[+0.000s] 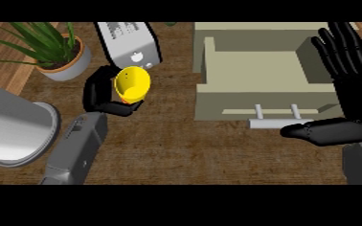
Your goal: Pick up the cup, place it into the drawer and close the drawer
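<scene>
Cup [133,84] in the left hand [106,96], fingers [129,108] curled round its yellow body, mouth tipped toward the view. Held at the left of the bench [184,143], just below a white toaster [127,40] and near a potted plant [60,57]. Whether lifted or resting on the bench, cannot tell from this angle.

Drawer [265,84] pulled open at the right, beige, nothing visible inside, handle [279,120] facing the lower edge. Cup well apart from it, with bare bench between.

Right hand [339,81] open at the right edge, fingers straight and pointing up, thumb out to the left near the handle, holding nothing. Resting beside the drawer's right wall.

Grey pot [25,134] at the left edge, partly cut off.

Judged progress: pick-up done or nearly so. Left to do: carry across to the right, lower into the drawer, release, then push shut. Roughly the first third complete.
</scene>
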{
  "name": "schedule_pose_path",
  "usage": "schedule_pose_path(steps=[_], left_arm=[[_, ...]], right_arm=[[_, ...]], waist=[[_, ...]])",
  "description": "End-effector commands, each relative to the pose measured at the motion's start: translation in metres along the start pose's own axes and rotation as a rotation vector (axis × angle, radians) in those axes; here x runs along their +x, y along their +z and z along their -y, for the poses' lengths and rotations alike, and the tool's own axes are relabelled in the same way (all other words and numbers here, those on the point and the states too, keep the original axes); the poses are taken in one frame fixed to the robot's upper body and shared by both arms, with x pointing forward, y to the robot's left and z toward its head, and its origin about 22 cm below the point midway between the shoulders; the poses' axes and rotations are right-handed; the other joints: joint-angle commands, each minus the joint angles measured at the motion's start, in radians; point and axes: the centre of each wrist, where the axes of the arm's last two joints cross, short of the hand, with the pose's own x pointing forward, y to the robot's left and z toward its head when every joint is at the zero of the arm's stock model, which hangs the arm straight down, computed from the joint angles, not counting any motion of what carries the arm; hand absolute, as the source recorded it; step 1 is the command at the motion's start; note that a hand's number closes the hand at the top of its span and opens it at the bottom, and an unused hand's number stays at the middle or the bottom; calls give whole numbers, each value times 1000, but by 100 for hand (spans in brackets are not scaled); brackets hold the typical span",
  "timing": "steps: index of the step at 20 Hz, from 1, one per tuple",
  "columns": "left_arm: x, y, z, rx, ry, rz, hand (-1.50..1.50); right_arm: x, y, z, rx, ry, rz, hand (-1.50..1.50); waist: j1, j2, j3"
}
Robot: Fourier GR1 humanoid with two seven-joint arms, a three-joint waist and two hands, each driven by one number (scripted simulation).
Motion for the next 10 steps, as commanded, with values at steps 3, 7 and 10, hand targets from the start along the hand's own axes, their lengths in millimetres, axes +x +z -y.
schedule_pose_path(steps=[3, 7, 10], left_arm=[[34, -60, 48, -136, 28, 56, 150], [62, -98, 110, -189, 41, 53, 150], [82, -116, 135, -196, 18, 42, 150]], right_arm=[[-8, 1, 8, -3, 8, -23, -150], [-15, 6, 19, -16, 20, 3, -150], [-17, -5, 5, -20, 1, 2, -150]], waist=[[14, -4, 1], [9, -4, 2], [3, -1, 1]])
